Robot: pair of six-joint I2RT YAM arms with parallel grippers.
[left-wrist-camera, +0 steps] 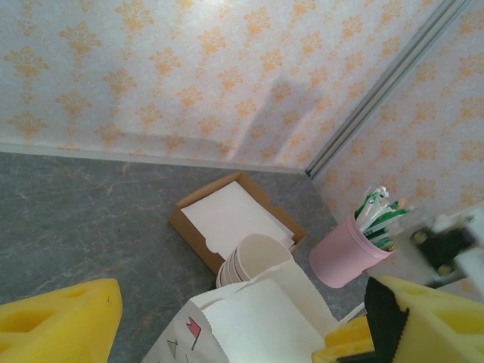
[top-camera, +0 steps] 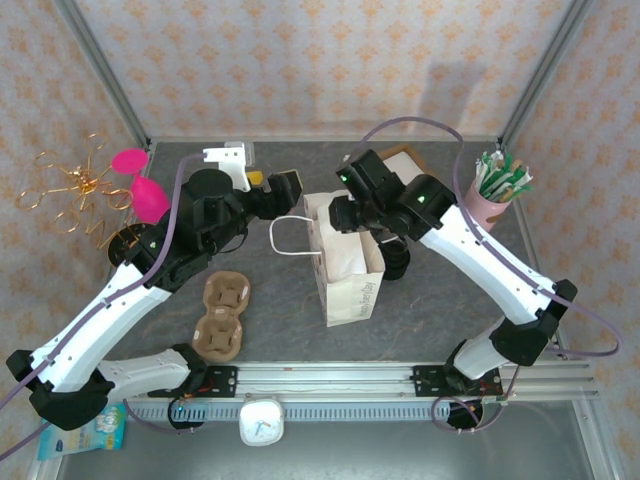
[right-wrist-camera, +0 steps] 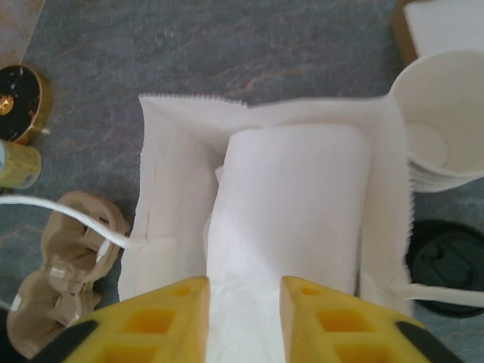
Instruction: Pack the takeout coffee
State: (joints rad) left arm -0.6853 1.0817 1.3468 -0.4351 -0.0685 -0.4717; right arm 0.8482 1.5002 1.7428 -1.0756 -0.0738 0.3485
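1. Top external: one brown moulded-pulp cup carrier (top-camera: 222, 315) lies nearest.
2. One white paper bag (top-camera: 350, 280) stands upright for loading; right gripper (right-wrist-camera: 243, 302) over its mouth, fingers (right-wrist-camera: 178, 321) narrow around white paper, grip unclear; left gripper (left-wrist-camera: 242, 325) wide, empty.
3. One stack of black cup lids (right-wrist-camera: 446, 257) stands just beside it.
4. Farthest: one stack of lidless white cups (left-wrist-camera: 253, 261), one pink cup of sticks (left-wrist-camera: 349, 253).
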